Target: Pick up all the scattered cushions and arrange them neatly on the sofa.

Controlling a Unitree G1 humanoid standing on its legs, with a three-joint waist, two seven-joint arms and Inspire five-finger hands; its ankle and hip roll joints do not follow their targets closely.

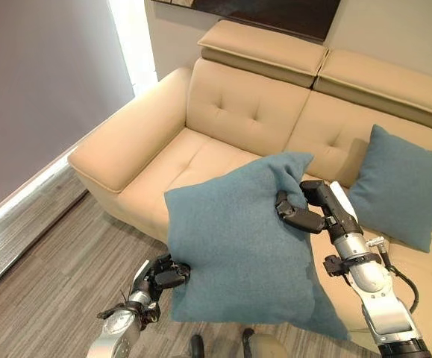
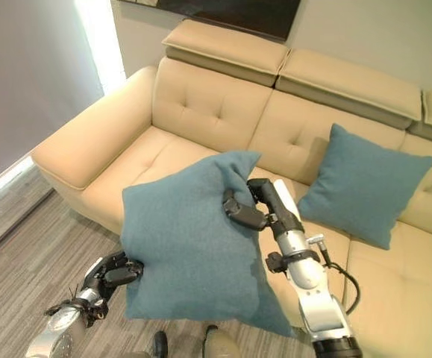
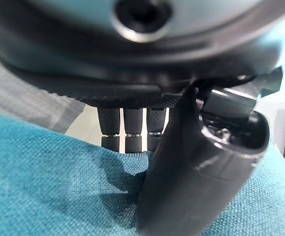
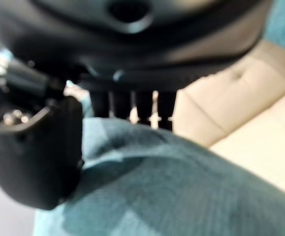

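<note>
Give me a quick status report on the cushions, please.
Left hand and right hand both pinch the square teal fabric cushion, held above the beige leather sofa. Second teal cushion already propped. Nothing obstructing.

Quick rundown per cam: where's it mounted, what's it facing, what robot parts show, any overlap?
Left eye view: head, looking down at the sofa; both arms carry a held cushion.
Right eye view: same scene, slightly offset; second cushion leans on the backrest.
Left wrist view: along the left hand, pinching the cushion.
Right wrist view: along the right hand, gripping the cushion, sofa beyond.
Shared: all four show the held cushion.
</note>
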